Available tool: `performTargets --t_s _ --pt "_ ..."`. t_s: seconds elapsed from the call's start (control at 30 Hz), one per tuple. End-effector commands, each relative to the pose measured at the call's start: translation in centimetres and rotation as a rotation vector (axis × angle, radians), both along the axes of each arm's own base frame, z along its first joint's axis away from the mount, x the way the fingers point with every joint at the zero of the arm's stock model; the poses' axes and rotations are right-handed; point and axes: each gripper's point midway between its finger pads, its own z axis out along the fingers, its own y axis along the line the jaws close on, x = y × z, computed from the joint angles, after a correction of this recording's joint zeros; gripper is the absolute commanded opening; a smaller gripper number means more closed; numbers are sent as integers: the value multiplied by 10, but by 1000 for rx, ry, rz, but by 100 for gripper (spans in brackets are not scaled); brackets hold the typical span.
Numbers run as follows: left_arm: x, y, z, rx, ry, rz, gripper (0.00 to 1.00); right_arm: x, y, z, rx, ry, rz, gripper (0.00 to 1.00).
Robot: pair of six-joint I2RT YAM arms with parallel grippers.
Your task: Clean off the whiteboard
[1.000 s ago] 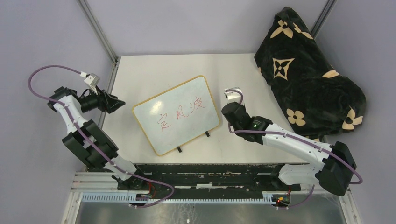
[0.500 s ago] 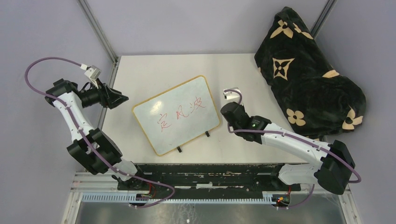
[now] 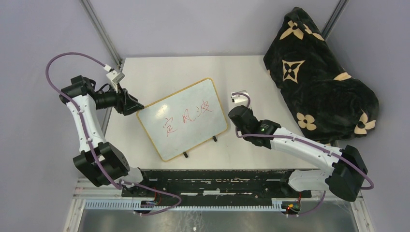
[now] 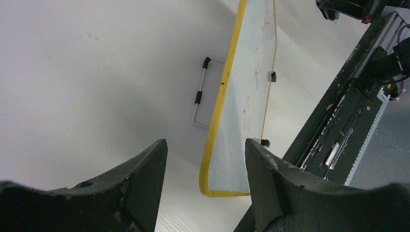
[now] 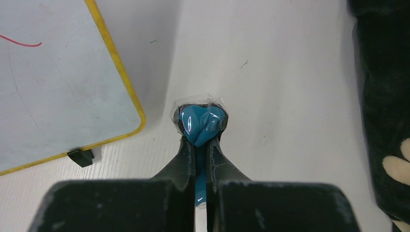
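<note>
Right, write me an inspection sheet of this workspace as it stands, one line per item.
Surface: white table, faint marks only.
Job's things: whiteboard lies askew mid-table, yellow frame; red handwriting not yet erased.
Clutter: black blanket with a beige flower pattern, heaped at the far right corner.
Pincers: left pincer open, at the whiteboard's left corner; right pincer shut on a teal wad, right of the board and off it.
Cables: purple cables loop along both arms, none across the board.
Surroundings: grey walls, metal frame posts, black rail at the near edge.
</note>
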Motion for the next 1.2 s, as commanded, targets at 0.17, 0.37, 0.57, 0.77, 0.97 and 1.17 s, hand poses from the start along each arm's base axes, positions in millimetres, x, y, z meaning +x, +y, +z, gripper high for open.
performTargets --t_s 0.17,0.37,0.57,0.77,0.97,1.17 --pt "0 -8 -12 58 68 -43 64 4 10 22 70 -40 6 1" --pt "-1 -12 -25 61 97 -72 62 5 11 21 65 -35 9 1" --pt "-3 -16 -38 51 137 -93 61 6 12 17 57 -28 10 1" --pt "-10 -27 -50 38 171 -135 54 7 15 15 49 -20 15 1" --pt "-10 -35 -54 18 189 -163 41 7 17 12 48 -9 20 1" --pt "-7 -37 -56 14 195 -174 29 9 21 9 34 4 26 0"
